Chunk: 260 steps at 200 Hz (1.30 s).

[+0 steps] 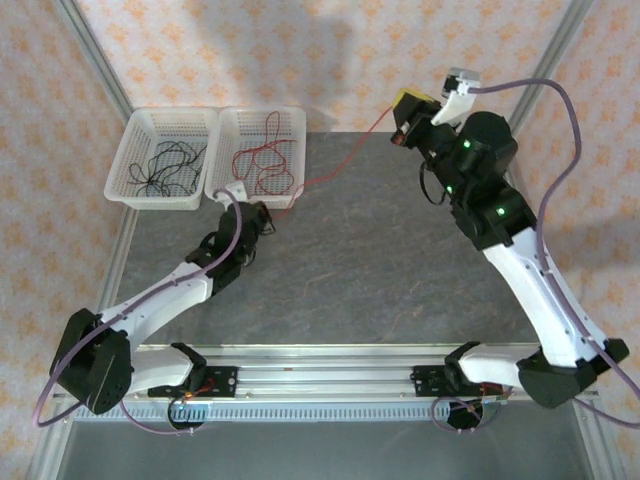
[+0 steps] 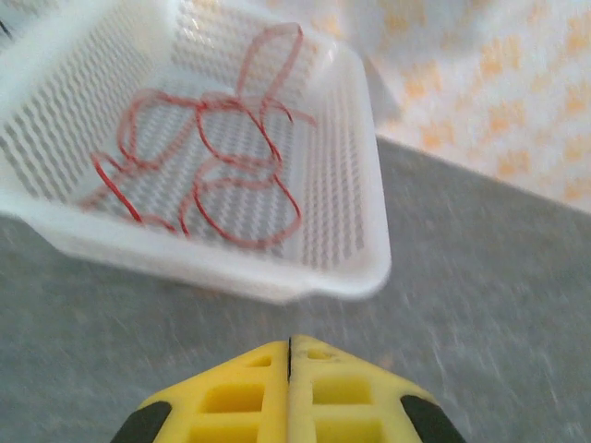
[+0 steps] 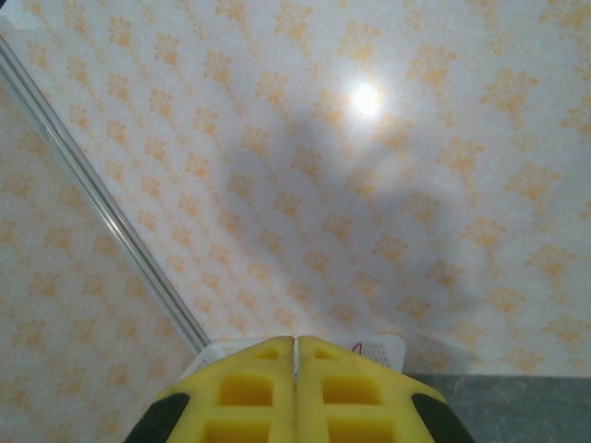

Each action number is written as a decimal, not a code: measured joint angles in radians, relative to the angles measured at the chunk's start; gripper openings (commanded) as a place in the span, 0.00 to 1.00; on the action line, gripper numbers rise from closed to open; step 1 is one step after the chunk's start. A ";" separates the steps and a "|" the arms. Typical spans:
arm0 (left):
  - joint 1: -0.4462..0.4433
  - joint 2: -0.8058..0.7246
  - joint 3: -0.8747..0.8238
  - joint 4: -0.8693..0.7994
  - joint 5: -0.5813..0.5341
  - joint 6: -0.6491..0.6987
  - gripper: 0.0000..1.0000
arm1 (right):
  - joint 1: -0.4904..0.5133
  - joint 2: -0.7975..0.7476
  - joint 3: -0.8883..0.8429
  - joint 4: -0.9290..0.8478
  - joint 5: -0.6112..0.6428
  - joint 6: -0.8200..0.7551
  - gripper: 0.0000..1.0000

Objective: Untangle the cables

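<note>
Red on one side, black on the other: sorted by colour already, by the look of it. Thin black wires loose in the left white perforated plastic basket; thin red wires looped in the right white perforated plastic basket, both at the far left of the grey stone-look table.

Not finished, though. One single red strand trailing out over the right basket's near corner, stretched taut through the air up to the right gripper, clamped tight and seemingly pinching the strand's end, high near the back wall.

Left gripper closed too, just beside that basket's near rim; no telling whether pinching anything thin between the yellow fingers.

Judged close to done. Left to do: getting that last strand wholly into the red basket, and perhaps loosening the overlapping red loops, possibly knotted.
</note>
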 measured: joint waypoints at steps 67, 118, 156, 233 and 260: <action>0.177 0.109 0.261 -0.037 -0.045 0.116 0.00 | -0.001 0.320 0.146 0.221 -0.139 -0.017 0.00; 0.237 0.325 0.368 -0.031 -0.065 0.141 0.00 | 0.023 0.745 0.543 0.248 -0.222 -0.026 0.00; 0.261 0.417 0.441 -0.016 -0.098 0.142 0.00 | 0.071 1.112 0.954 0.190 -0.233 -0.040 0.00; 0.266 0.663 0.553 0.049 -0.120 0.171 0.23 | 0.106 1.393 0.944 0.188 -0.207 -0.040 0.00; 0.266 0.697 0.553 0.046 -0.110 0.182 0.59 | 0.106 1.418 0.940 0.173 -0.194 -0.045 0.24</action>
